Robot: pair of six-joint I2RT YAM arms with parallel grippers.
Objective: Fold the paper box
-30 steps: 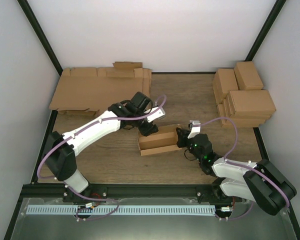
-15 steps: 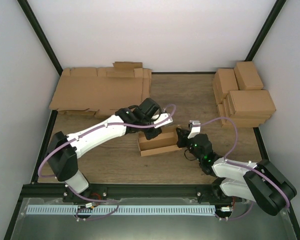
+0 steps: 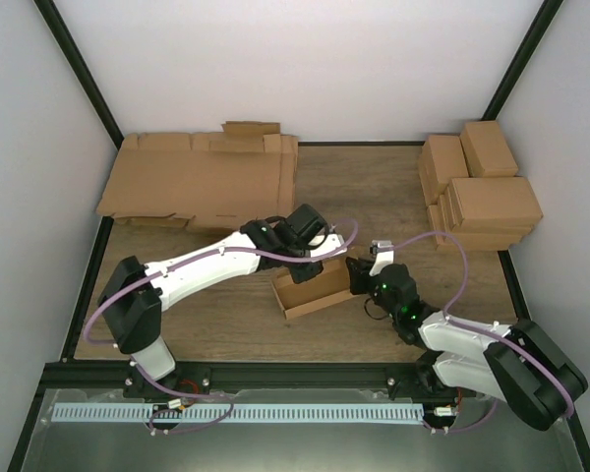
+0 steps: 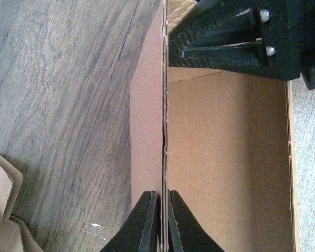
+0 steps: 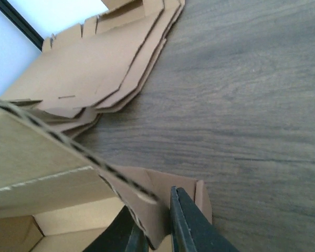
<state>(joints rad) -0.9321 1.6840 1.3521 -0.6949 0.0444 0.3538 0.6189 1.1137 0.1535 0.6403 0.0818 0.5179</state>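
The paper box (image 3: pixel 315 287) is a half-formed open brown tray in the middle of the table, skewed with its right end farther back. My left gripper (image 3: pixel 320 258) reaches over its far long wall and is shut on that wall's top edge. In the left wrist view the fingers (image 4: pixel 160 220) pinch the thin upright wall, with the box floor (image 4: pixel 226 157) to the right. My right gripper (image 3: pixel 354 273) is at the box's right end. In the right wrist view it (image 5: pixel 157 233) is slightly open around an end flap of the box (image 5: pixel 52 152).
A pile of flat cardboard sheets (image 3: pixel 202 177) lies at the back left and also shows in the right wrist view (image 5: pixel 94 68). Stacked closed brown boxes (image 3: pixel 482 192) stand at the back right. Bare wooden tabletop (image 3: pixel 374 187) lies between them.
My left gripper moved right along the box's far wall and closed on it. The box has swung, its left end nearer the front. The right arm has hardly moved.
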